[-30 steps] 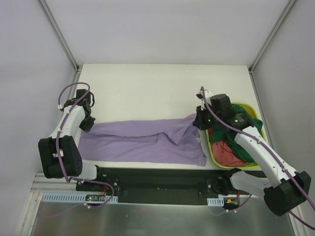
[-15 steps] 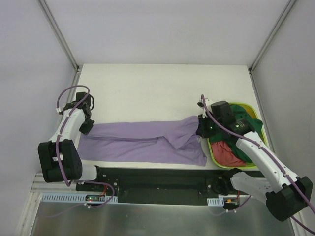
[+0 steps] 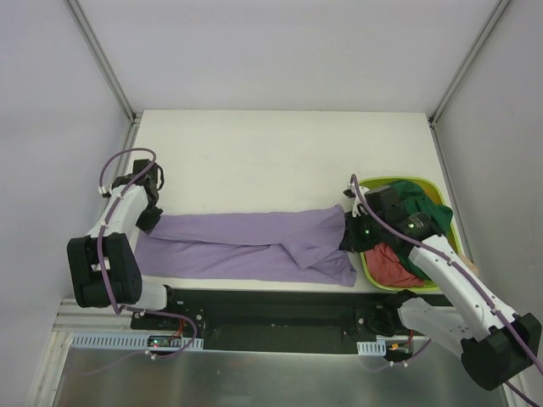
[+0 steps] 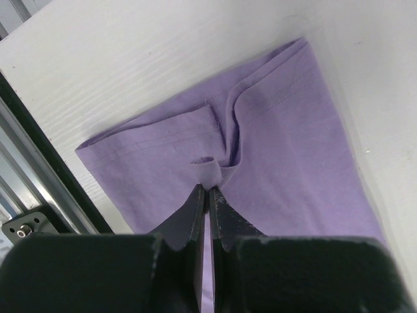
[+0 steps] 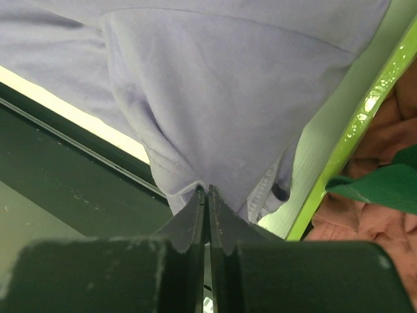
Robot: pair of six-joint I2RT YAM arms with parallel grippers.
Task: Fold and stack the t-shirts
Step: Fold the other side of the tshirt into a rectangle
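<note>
lavender t-shirt [image 3: 246, 242]: lay stretched left to right along the near part of the desk [image 3: 271, 157], a long flat band, its right end just beside the basket [image 3: 370, 273].
left claw [image 4: 208, 189]: jaws pressed together on a small pinch of the shirt's left end; hardly shifted since a second before.
right claw [image 5: 207, 190]: clamped on the shirt's right hem by the basket's left rim; had come nearer than a second before, drawing that end toward the near edge.
basket contents: dark green t-shirt [image 3: 417, 197] and red-pink t-shirt [image 3: 393, 264], bunched.
</note>
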